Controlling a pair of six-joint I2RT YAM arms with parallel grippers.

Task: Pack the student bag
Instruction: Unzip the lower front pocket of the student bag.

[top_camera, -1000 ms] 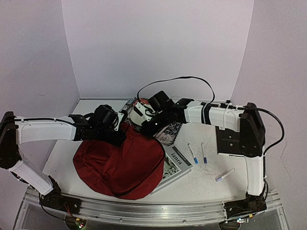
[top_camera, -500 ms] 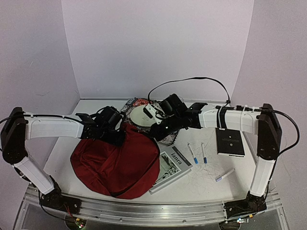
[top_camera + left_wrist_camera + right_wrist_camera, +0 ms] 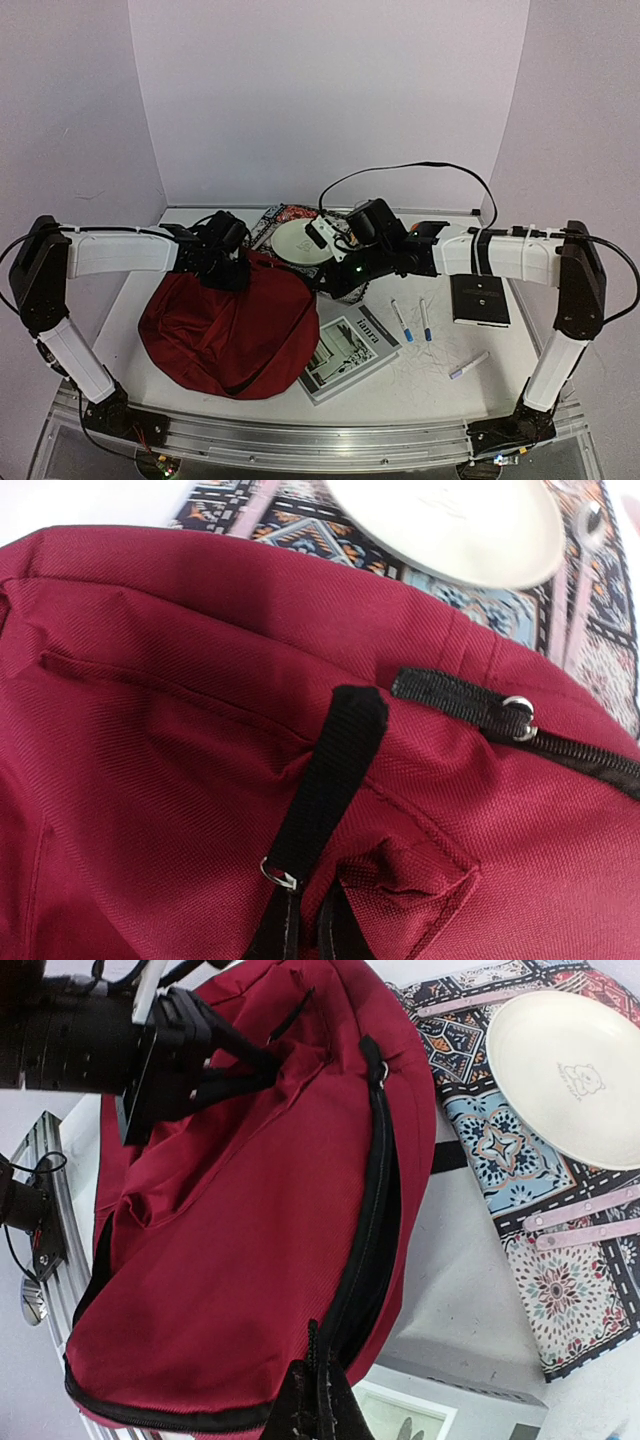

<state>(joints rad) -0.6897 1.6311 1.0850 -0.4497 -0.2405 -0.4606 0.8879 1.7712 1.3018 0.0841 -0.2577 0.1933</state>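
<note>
Bag dragged left, table things uncovered

In the top view the student bag (image 3: 222,325) now lies further toward the left. More of the magazine (image 3: 352,345) and the white plate (image 3: 298,240) shows. The right arm (image 3: 500,258) now stretches toward the right edge, clear of the black pad (image 3: 480,298).

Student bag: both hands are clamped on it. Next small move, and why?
Probably pull the right hand a little along the zipper, away from the left hand, which anchors the black strap at the student bag top. The right hand is shut at the zipper line, apparently on its pull. The opening gapes only narrowly, and the book and pens lie outside.
</note>
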